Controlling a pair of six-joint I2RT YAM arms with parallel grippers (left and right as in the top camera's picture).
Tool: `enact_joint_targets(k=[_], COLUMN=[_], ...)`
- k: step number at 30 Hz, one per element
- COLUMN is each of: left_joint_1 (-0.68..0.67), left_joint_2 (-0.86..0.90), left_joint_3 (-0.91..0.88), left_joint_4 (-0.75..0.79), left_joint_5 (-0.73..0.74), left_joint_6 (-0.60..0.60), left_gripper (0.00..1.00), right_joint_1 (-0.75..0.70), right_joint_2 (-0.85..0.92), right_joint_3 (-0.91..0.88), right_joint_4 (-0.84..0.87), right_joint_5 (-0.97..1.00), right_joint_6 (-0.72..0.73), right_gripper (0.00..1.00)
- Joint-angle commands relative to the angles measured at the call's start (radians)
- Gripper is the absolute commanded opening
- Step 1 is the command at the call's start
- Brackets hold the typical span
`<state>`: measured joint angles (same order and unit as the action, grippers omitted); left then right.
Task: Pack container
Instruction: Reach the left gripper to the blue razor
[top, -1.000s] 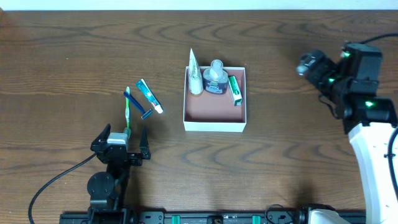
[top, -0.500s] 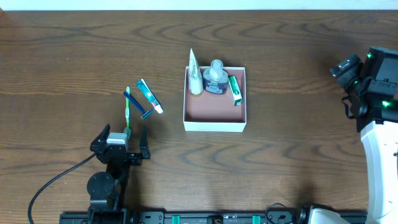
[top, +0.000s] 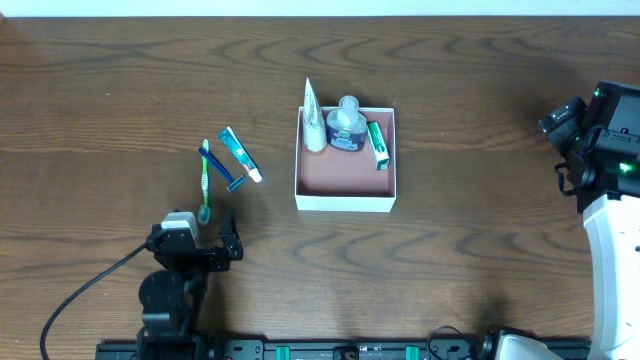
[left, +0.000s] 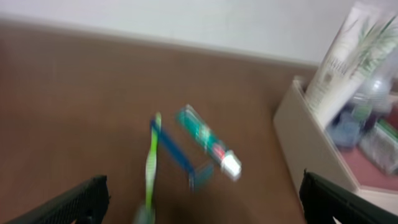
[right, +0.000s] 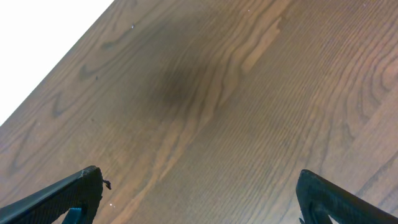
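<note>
Tool at left (top: 195, 244) hovers near the toothbrush (top: 206, 180).

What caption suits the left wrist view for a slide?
Open left gripper facing a green toothbrush, blue razor and toothpaste tube beside the partly packed white container.

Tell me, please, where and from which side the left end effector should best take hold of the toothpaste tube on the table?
Probably the middle of the toothpaste tube, from straight above, closing across its narrow width. It lies flat and diagonal, and the razor sits close beside its white-capped end, so mid-body leaves more room. The left end effector is open.
</note>
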<state>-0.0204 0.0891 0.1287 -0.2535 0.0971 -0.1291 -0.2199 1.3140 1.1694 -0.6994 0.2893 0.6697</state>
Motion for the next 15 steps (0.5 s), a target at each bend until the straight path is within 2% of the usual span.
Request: enact_joint_targets(k=[1, 10, 15], left_joint_1=[0.005, 0.005, 0.005], left_joint_2=[0.14, 0.724, 0.938], left_joint_3=[0.144, 0.57, 0.636], left_joint_4=[-0.087, -0.352, -0.325], left_joint_5=[-0.005, -0.001, 0.06], left_joint_6=[-0.053, -0.048, -0.053], left_gripper=[0.98, 0.98, 0.98], right_joint_1=[-0.006, -0.006, -0.006], right_joint_2=[0.003, 0.003, 0.003], right_joint_3=[0.01, 0.01, 0.01], right_joint_4=[-0.001, -0.001, -0.001], right_joint_5=[0.024, 0.024, 0.024], right_joint_6=[-0.001, -0.001, -0.001], right_gripper=[0.99, 0.99, 0.99])
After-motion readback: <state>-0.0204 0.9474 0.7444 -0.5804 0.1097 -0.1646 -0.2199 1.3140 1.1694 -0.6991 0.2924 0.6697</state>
